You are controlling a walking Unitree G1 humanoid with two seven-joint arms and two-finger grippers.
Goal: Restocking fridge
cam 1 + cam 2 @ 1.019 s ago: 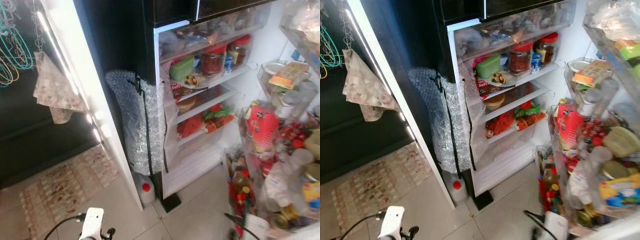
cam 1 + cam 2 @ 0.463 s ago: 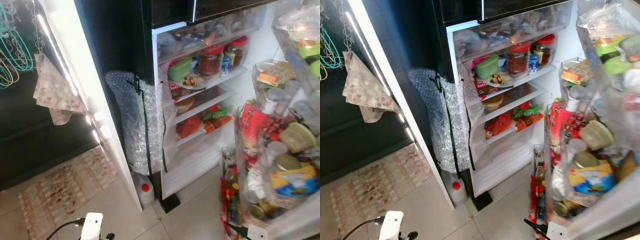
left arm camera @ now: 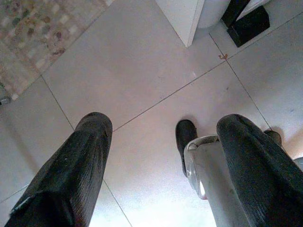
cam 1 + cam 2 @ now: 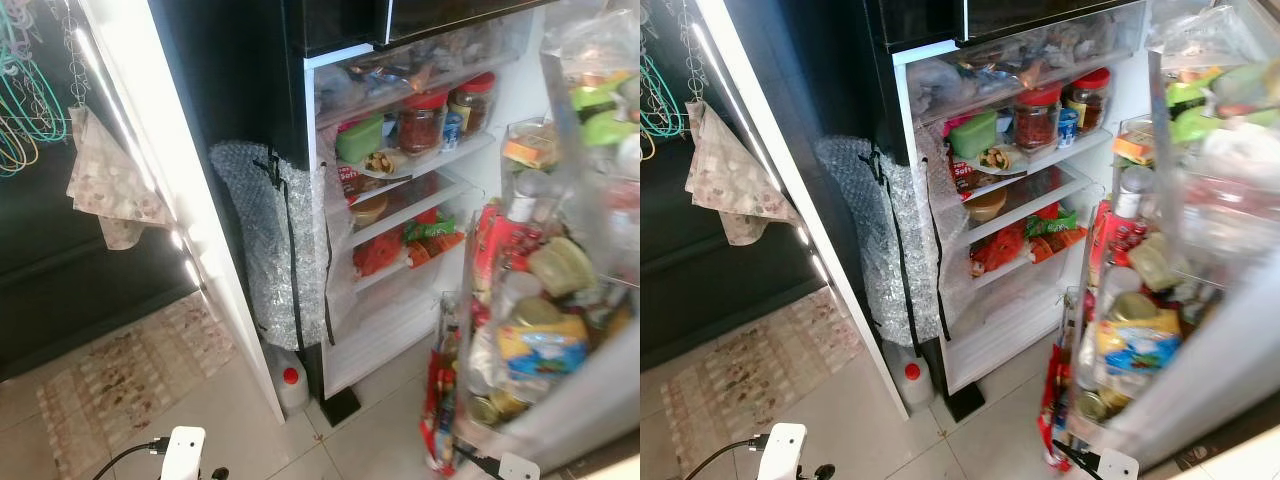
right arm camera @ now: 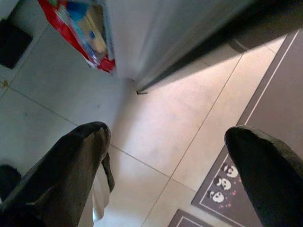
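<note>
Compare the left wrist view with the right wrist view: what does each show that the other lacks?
Left wrist view: a floral rug, a white panel's base and a black block. Right wrist view: the open fridge door's lower edge, a red packet in it, and a panda mat. Both: pale floor tiles, seen between the spread black fingers of the left end effector and the right end effector.

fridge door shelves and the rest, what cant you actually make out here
- Fridge door: blurred in both eye views; its packed items' labels unreadable, top and right side cut by the frame edge.
- Top shelf: contents hazy behind frosted plastic.
- White bottle on the floor: partly hidden by the white panel.
- Red packet, right wrist view: cut by the frame edge.
</note>
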